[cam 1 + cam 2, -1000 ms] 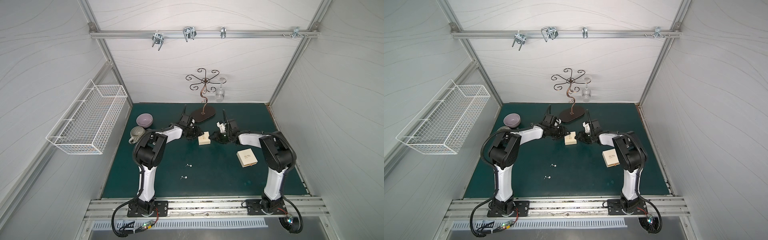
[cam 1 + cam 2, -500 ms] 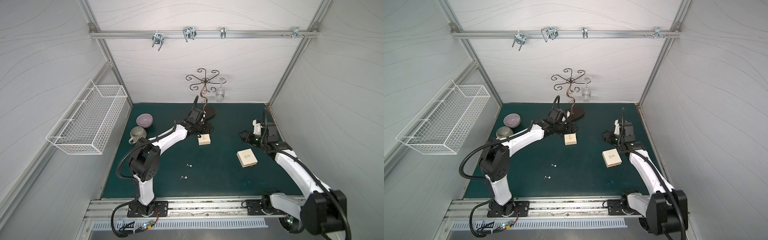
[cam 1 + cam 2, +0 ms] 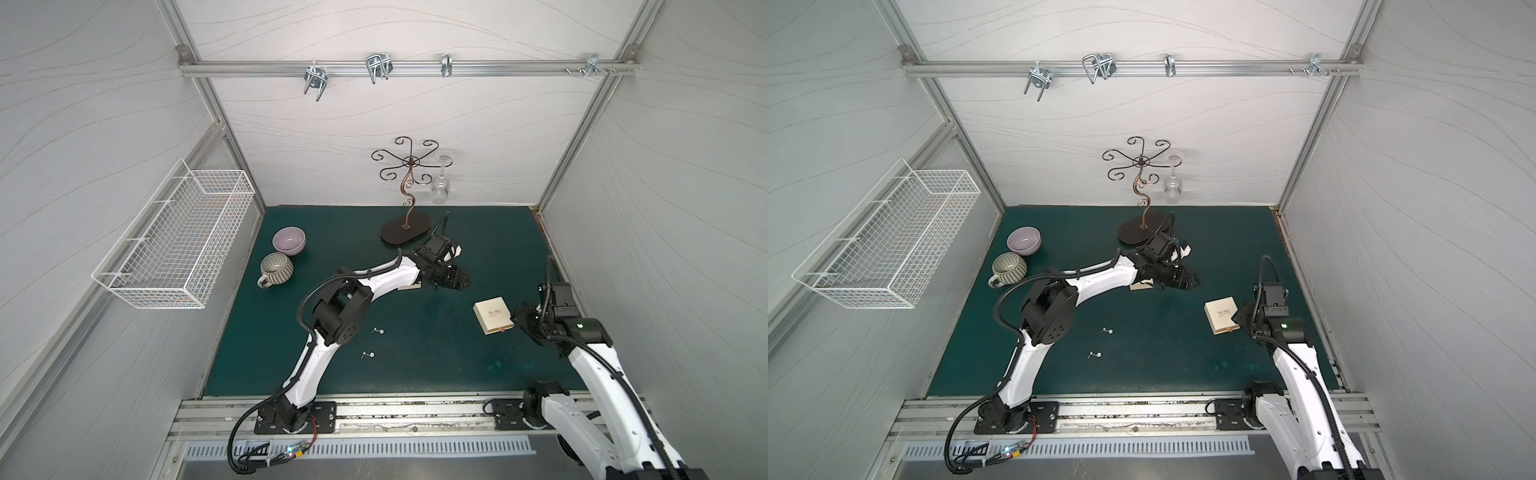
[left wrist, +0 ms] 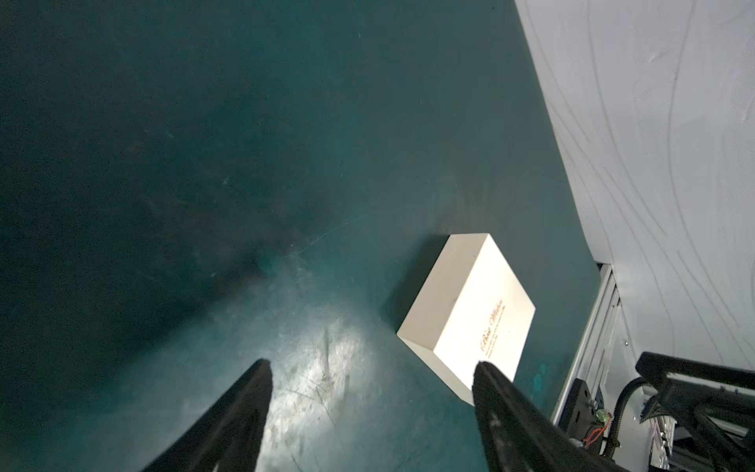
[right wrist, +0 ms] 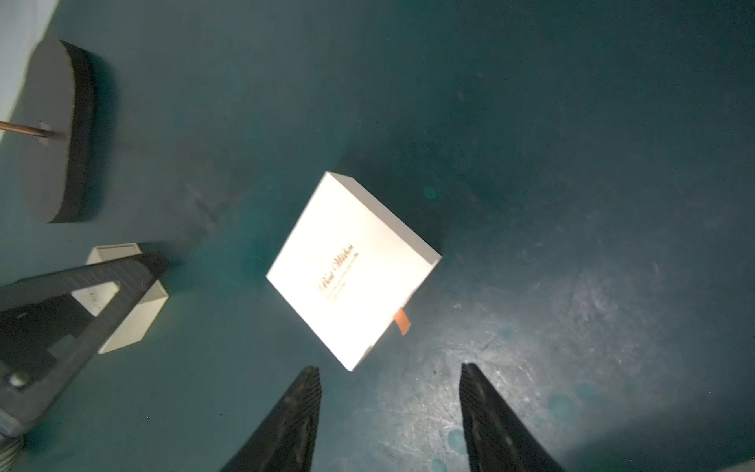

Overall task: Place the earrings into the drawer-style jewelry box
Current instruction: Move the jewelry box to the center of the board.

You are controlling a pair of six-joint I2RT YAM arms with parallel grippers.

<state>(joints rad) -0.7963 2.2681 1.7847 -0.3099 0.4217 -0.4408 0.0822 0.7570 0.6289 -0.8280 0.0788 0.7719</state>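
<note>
Step judged: drawer opening, ahead of any loading; nothing appears stowed yet. On the L wall a wire basket (image 3: 216, 183) is hung, seen empty. Nr it on the counter (image 3: 415, 365) a bowl (image 3: 291, 249) and mug (image 3: 270, 279) are set just beside each other; nothing is seen in either. The earrings (image 3: 377, 331) are scattered loose on the counter in two small clusters, well apart from both boxes; the count can't be told. The L arm (image 3: 386, 280) is stretched over a small box (image 5: 135, 323), which is shut, w/ its contents hidden. L jaws are spread wide and empty, held over bare counter btwn small box and drawer box (image 3: 492, 315). Further back a stand (image 3: 405, 232) is placed, w/ one glass (image 3: 440, 191) hung on it. The drawer box is shut, its orange tab (image 5: 402, 321) exposed at one edge; contents are hidden. R jaws are parted, nothing grasped, just beside that box. Next, as judged: the tab must be pinched by the R jaws and drawn out, the sleeve prob. steadied by the L. The tab is thin, so fine alignment is called for.
</note>
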